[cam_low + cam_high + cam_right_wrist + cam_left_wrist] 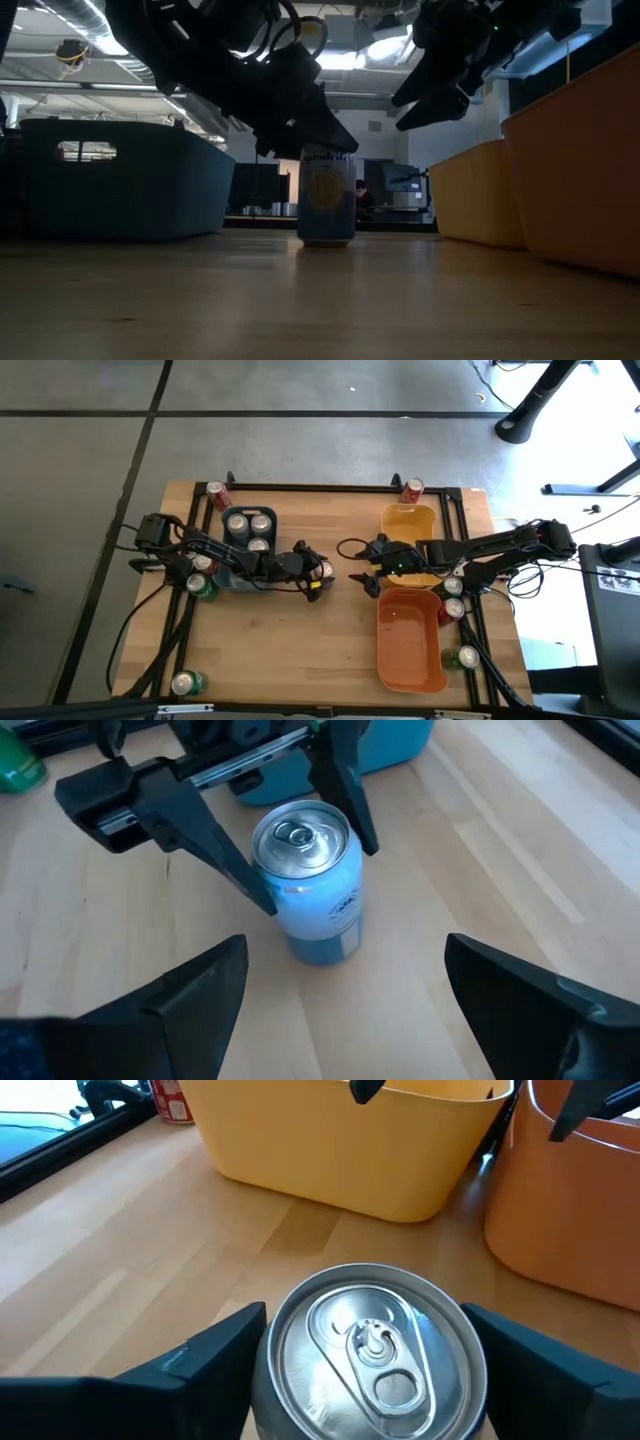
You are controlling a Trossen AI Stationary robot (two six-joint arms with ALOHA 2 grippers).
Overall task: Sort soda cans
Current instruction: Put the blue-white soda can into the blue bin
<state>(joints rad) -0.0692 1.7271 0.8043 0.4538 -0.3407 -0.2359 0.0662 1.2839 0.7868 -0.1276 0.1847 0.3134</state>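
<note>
A pale blue soda can [308,885] with a silver top stands upright near the middle of the desk [300,650], between the blue-grey bin [245,545] and the yellow bin [410,525]. The left end effector [305,845] straddles its upper part, one finger on each side; the fingers lie just beside the can wall, and whether they press on it I cannot tell. The right end effector [368,578] hovers above the desk just beside the can, its fingers spread wide and empty, in front of the yellow bin and the orange bin [410,645].

Three silver-topped cans [250,528] sit inside the blue-grey bin. A red can [216,493] stands at the far left corner of the desk, and another red can [412,489] behind the yellow bin. A green can [188,682] stands at the near left corner, and another green can [465,657] beside the orange bin.
</note>
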